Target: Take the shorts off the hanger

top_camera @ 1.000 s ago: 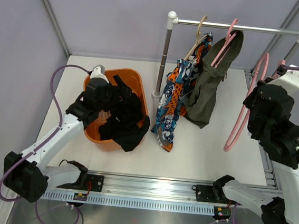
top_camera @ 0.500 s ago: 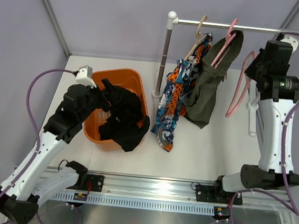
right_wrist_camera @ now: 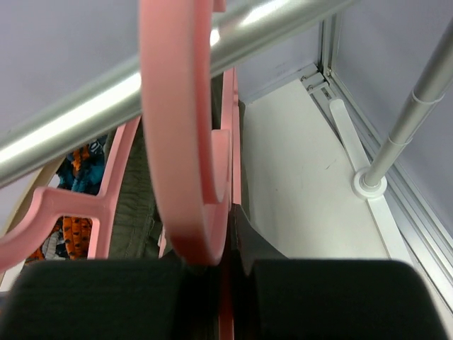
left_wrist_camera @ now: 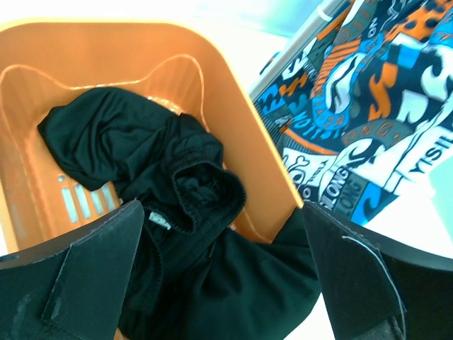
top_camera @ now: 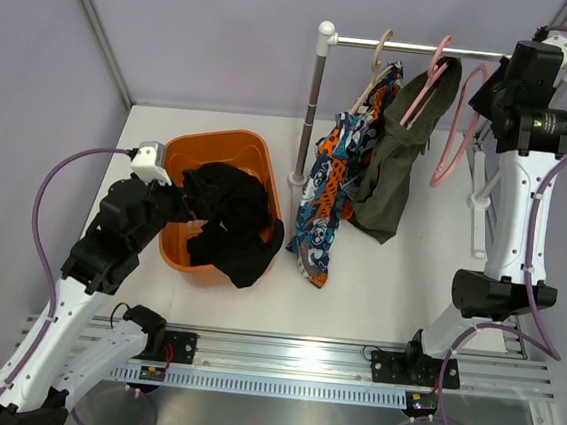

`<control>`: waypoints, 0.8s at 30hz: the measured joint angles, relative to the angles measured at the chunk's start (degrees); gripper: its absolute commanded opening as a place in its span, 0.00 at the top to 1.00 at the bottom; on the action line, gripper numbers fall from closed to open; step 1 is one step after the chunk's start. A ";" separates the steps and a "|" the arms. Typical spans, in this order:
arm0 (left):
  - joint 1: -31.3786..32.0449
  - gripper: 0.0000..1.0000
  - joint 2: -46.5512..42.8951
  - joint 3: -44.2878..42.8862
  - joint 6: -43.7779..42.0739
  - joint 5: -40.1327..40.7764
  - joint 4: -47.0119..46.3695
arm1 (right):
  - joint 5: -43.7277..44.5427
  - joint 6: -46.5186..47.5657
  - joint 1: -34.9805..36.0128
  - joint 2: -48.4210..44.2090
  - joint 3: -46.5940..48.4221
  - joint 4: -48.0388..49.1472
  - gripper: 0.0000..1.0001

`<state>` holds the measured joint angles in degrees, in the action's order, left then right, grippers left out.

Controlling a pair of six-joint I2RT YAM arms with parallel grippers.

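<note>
The black shorts (top_camera: 232, 223) lie in the orange basket (top_camera: 184, 153), one part draped over its front rim; they also show in the left wrist view (left_wrist_camera: 170, 212). The patterned shorts (top_camera: 332, 177) and the olive shorts (top_camera: 393, 168) hang on hangers from the silver rail (top_camera: 450, 52). My left gripper (top_camera: 169, 202) is open and empty above the basket's left side. My right gripper (top_camera: 496, 87) is shut on an empty pink hanger (top_camera: 458, 124), whose hook (right_wrist_camera: 177, 142) is at the rail (right_wrist_camera: 85, 113).
The rack's left post (top_camera: 312, 105) stands just right of the basket. The right post (right_wrist_camera: 403, 120) and its foot (right_wrist_camera: 369, 184) stand near the right wall. A wooden hanger (top_camera: 376, 66) and a second pink hanger (top_camera: 427, 81) carry the hanging shorts.
My left gripper has pulled back from the black shorts to the left and up, empty. My right gripper has carried the empty pink hanger up to the rail.
</note>
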<state>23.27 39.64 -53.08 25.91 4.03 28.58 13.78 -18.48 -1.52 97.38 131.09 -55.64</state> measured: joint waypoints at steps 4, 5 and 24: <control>0.00 0.01 -0.33 0.00 -1.25 0.00 1.77 | -0.59 -0.02 -1.42 2.82 2.27 0.31 1.00; 0.00 0.01 -0.50 0.07 -1.62 0.02 2.01 | -0.87 -0.02 -1.86 3.52 2.47 0.44 1.00; 0.00 0.01 -1.70 3.06 -4.72 1.09 4.83 | -2.86 -1.27 -4.61 3.96 -9.25 16.65 1.00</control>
<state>23.27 37.93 -50.02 21.19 5.13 33.41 10.92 -19.75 -6.13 101.34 121.84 -38.98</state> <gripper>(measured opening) 0.988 0.060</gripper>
